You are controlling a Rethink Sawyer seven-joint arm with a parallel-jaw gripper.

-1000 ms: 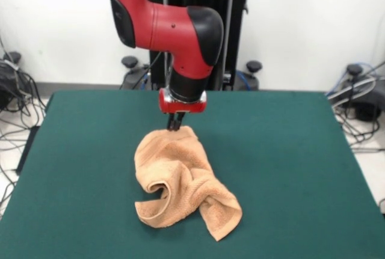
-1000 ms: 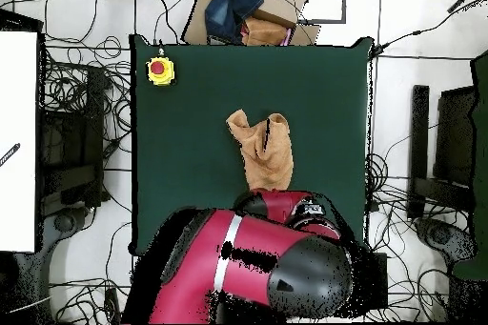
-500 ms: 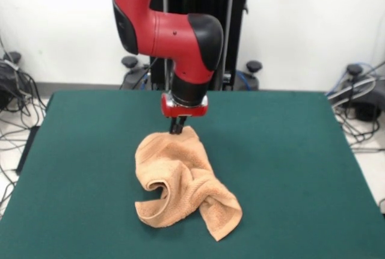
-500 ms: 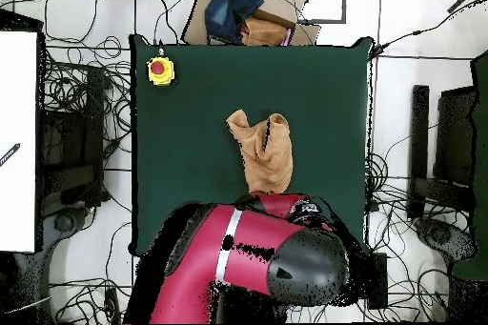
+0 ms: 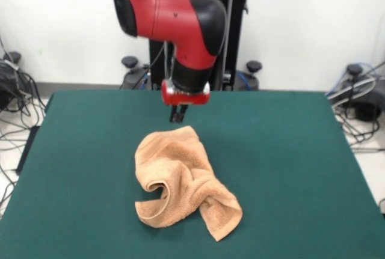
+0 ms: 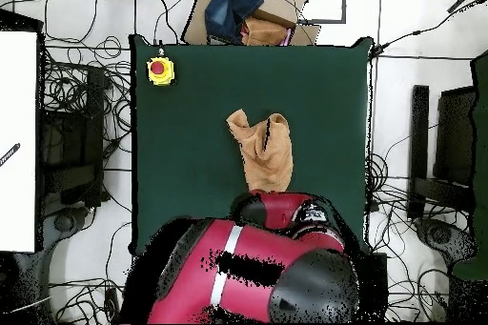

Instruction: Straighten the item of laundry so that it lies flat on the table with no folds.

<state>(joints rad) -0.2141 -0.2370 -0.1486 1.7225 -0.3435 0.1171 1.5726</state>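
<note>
**Towel crumpled at mid-table, gripper above its far edge**

You have the towel (image 5: 183,182) lying in a bunched heap near the middle of the table (image 5: 289,169). In the front view it is folded over itself: a rounded hump at the far end, a curled loop of hem at the near left, and a twisted tail running out to the near right corner. From overhead the towel (image 6: 262,152) reads as a narrow, rumpled strip with 2 lobes pointing away from the arm.

Your gripper (image 5: 178,115) hangs just above the towel's far edge, clear of the cloth, with green table showing between them. Its dark fingers sit close together and hold nothing. A yellow box with a red button (image 6: 159,70) sits near 1 corner of the table, well apart from the towel.
</note>
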